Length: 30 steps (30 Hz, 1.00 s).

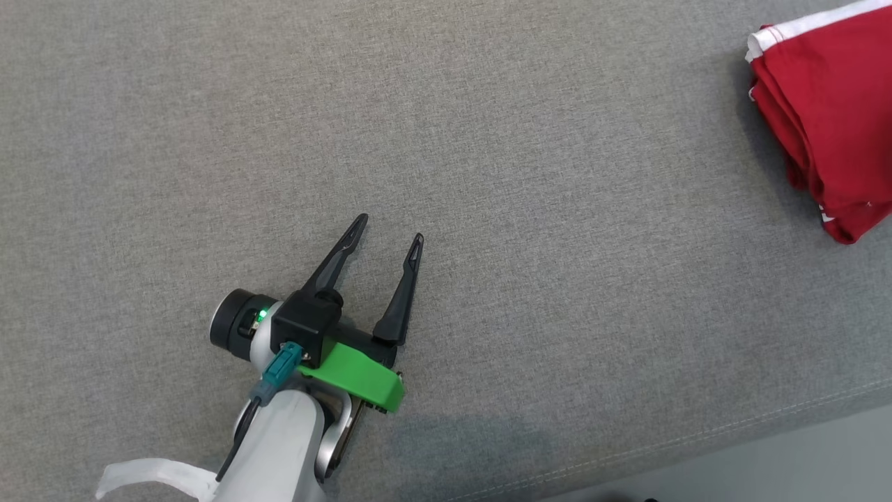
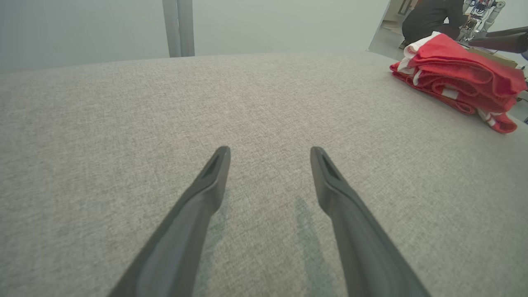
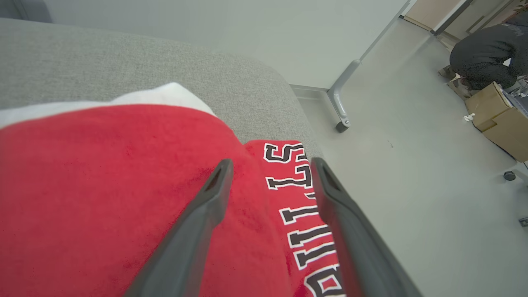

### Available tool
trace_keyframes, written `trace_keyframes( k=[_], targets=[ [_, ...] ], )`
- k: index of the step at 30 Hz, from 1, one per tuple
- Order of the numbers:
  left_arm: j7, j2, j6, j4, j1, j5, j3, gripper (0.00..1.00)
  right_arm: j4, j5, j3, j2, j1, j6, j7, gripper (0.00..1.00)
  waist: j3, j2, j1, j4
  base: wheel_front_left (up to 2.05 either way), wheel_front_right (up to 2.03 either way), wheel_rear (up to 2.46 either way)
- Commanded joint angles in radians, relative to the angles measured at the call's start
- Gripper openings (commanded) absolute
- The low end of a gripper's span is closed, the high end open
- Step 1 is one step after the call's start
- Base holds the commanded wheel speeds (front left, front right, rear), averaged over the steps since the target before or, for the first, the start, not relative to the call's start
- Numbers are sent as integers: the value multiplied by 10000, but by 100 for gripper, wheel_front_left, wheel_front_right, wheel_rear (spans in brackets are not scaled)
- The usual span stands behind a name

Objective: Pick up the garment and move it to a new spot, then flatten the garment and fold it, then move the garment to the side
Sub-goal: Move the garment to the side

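Note:
The garment (image 1: 829,118) is a red folded bundle with white trim, lying at the far right edge of the grey padded surface (image 1: 488,139). My left gripper (image 1: 389,230) hovers open over bare fabric at the lower left, well away from the garment, with nothing between its fingers. In the left wrist view the same gripper (image 2: 270,153) points across the surface, and the garment (image 2: 458,74) lies at the upper right. My right gripper (image 3: 272,164) stands open just above the garment (image 3: 103,185), its fingers either side of a fold with black-and-white lettering.
The surface's front edge with a stitched seam (image 1: 697,432) runs along the lower right, with floor beyond. A person in dark clothes (image 3: 482,62) crouches by cardboard boxes (image 3: 503,119) on the floor. A metal leg with a caster (image 3: 342,99) stands near the surface's corner.

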Motion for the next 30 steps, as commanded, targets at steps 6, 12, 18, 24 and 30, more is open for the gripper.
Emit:
trace_keyframes(
  k=[6, 12, 18, 24, 30],
  targets=[
    [11, 58, -35, 90, -66, 137, 285, 100, -797, -980, -1735, -79, 420, -18, -52, 100, -291, -1, -1, -92, 0, 0, 0],
    [11, 56, 19, 100, 245, 116, 679, 100, -3150, -2022, -3300, 1032, 1899, -18, -47, 100, -896, -1, -1, -239, 0, 0, 0],
    [11, 51, 244, 188, 669, -45, 1176, 100, -4867, -2642, -3765, 2230, 3372, -18, -49, 100, -1664, -1, -1, -229, 0, 0, 0],
    [11, 49, 531, 239, 1139, -161, 1669, 100, -5946, -2424, -3585, 2913, 4612, -18, -50, 100, -2414, -1, -1, 59, 0, 0, 0],
    [11, 47, 787, 228, 1699, -266, 2092, 100, -6742, -1982, -3689, 3546, 5860, -16, -50, 100, -3118, -1, -1, 496, 0, 0, 0]
  ],
)
